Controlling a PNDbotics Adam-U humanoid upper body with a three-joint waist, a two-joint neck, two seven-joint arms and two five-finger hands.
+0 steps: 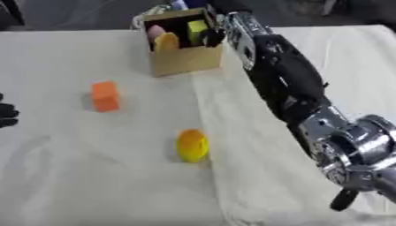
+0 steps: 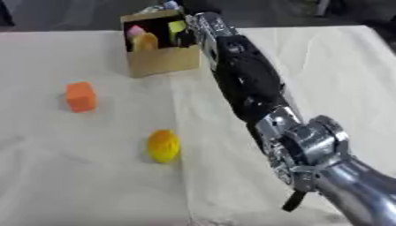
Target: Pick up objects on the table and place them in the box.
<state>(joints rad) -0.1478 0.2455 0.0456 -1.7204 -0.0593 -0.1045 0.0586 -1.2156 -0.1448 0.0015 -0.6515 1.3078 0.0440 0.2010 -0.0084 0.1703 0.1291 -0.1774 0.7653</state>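
Reaching into the box, right robot hand, finger state unclear, yellow object well apart on table.

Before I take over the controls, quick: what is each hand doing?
Left hand: only dark fingers show at the left edge of the table, touching nothing; open or shut cannot be told.
Right hand: at the box opening; cannot be told.
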